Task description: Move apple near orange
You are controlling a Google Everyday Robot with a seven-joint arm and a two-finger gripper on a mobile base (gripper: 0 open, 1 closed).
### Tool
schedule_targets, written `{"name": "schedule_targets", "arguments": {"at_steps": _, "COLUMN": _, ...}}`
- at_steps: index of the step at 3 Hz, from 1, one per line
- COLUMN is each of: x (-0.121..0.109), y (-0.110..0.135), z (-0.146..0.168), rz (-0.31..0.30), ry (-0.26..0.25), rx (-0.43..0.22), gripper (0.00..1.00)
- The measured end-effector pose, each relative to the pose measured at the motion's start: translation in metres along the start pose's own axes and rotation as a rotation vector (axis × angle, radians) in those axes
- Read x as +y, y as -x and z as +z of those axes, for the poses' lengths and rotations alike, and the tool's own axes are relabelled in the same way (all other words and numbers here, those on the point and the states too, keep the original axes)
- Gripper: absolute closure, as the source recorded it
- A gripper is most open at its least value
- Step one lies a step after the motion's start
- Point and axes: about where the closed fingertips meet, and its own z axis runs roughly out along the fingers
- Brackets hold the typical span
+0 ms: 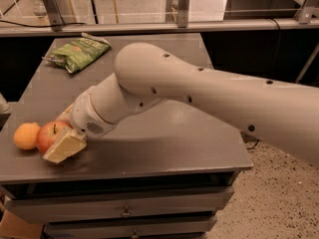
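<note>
1. The desk (149,171) front edge is being seen nearest, just below and in front of the tool, so little margin is being left on that side.
2. The tool (59,133) is being held low over the desk, opening around the apple (49,136). One pale finger (65,146) is being pressed against the fruit's near side.
3. The apple is still inside the tool. Its stem is being pointed upward, so its axis is upright. Being round, no long axis is being shown.
4. The orange (26,136) is lying just past the tool's tip, touching the apple or nearly so.
5. The placing is judged nearly done. The tool is best opened gently and lifted straight, so neither fruit is being nudged off the edge.
6. A green snack bag (79,52) is lying well behind the tool.
</note>
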Motion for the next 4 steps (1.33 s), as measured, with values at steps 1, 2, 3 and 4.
{"name": "schedule_targets", "arguments": {"at_steps": 1, "x": -0.0012, "y": -0.0009, "z": 0.0006, "rz": 0.000, "ry": -0.007, "rx": 0.008, "gripper": 0.58}}
{"name": "schedule_targets", "arguments": {"at_steps": 2, "x": -0.0017, "y": -0.0010, "z": 0.0014, "rz": 0.000, "ry": -0.011, "rx": 0.013, "gripper": 0.36}}
{"name": "schedule_targets", "arguments": {"at_steps": 3, "x": -0.0044, "y": -0.0006, "z": 0.0017, "rz": -0.001, "ry": -0.017, "rx": 0.016, "gripper": 0.12}}
{"name": "schedule_targets", "arguments": {"at_steps": 4, "x": -0.0059, "y": 0.0006, "z": 0.0021, "rz": 0.002, "ry": -0.020, "rx": 0.014, "gripper": 0.00}}
